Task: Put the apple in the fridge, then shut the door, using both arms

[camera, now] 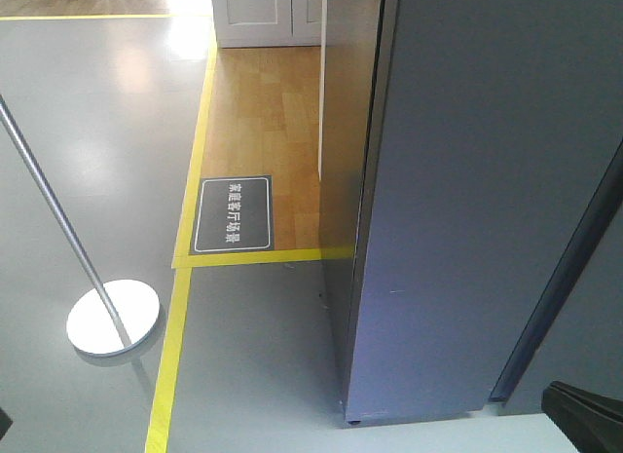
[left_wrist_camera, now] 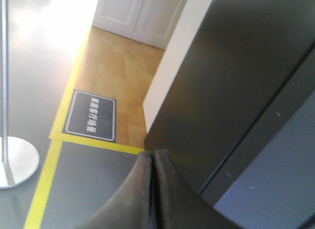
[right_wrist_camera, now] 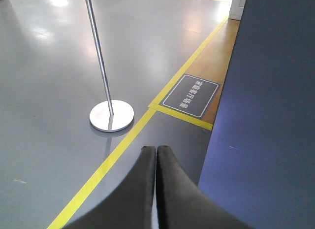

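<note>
Standing shut beside yellow floor tape: fridge, dark grey. Left gripper and right gripper both showing fingers pressed together, holding nothing.

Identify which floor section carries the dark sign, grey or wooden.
The wooden floor: the sign lies at its corner inside the yellow tape; the grey floor holds the pole stand instead.

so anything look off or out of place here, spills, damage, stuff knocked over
Nothing stands out. The fridge shows only closed dark grey panels, no dents. The stanchion post stands upright on its round base, and the floor sign lies flat inside the yellow tape. Both the left gripper and right gripper are shut and empty. No apple is visible.
</note>
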Tool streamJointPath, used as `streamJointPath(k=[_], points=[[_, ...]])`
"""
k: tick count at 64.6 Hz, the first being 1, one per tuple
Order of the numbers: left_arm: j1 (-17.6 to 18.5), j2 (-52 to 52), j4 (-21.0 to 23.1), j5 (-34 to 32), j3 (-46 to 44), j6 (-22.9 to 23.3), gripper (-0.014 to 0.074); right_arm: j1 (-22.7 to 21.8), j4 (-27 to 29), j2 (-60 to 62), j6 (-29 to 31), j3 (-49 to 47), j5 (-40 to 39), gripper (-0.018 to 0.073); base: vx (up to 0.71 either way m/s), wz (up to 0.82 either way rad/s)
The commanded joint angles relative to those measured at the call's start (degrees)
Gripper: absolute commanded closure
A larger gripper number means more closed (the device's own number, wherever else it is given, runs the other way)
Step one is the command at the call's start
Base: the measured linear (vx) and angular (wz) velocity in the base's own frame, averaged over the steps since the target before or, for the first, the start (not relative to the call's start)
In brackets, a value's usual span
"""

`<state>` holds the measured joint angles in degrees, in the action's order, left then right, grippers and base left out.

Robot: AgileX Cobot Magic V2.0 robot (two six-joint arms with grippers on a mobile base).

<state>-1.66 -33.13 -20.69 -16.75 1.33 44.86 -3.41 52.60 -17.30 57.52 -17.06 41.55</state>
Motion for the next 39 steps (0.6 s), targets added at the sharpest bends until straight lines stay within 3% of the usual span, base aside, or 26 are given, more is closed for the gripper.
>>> streamJointPath(k=[1, 10, 22, 39], points=[[0.5, 4.4, 1.0, 0.6, -0.9, -0.3, 0.0603, 0.0, 2.1, -0.4, 0.5, -1.4, -1.9, 0.0565, 0.0, 0.0], [0.5, 11.4, 0.7, 6.6, -0.9, -0.7, 0.0603, 0.0, 2.1, -0.4, 0.5, -1.4, -1.9, 0.0565, 0.0, 0.0], [0.5, 21.7, -1.0, 15.6, -0.9, -4.7, 0.0603, 0.0, 2.1, -0.4, 0.5, -1.4, -1.9, 0.0565, 0.0, 0.0], [0.5, 30.7, 3.0, 23.8, -0.9, -17.2, 0.0603, 0.0, 2.1, -0.4, 0.5, -1.4, -1.9, 0.0565, 0.0, 0.0]])
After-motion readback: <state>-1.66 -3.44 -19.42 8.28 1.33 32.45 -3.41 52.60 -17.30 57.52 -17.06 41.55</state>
